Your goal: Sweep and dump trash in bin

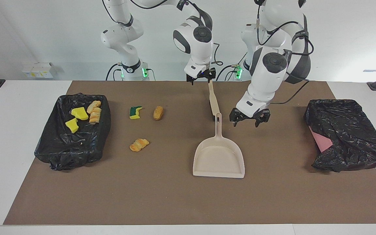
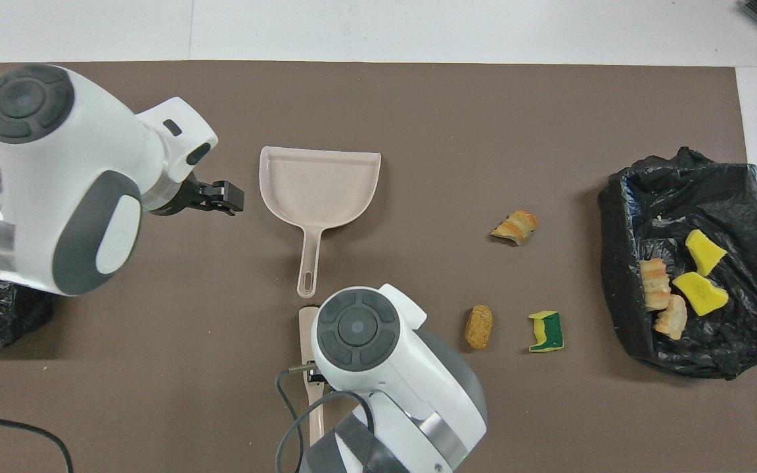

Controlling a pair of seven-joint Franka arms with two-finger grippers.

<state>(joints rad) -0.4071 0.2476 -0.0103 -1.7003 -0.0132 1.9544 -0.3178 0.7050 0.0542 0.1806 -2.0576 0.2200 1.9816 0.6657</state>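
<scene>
Left tool (image 1: 249, 119) spread, over the mat beside dustpan (image 1: 219, 156), right tool (image 1: 201, 77) over brush (image 1: 213, 99), fingers unclear.

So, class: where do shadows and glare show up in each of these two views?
Facing view: soft shadows lie on the mat beside the dustpan and under the left end effector; the black bin bags show small glints. Overhead view: light is even, with a faint shadow along the dustpan's handle.
</scene>
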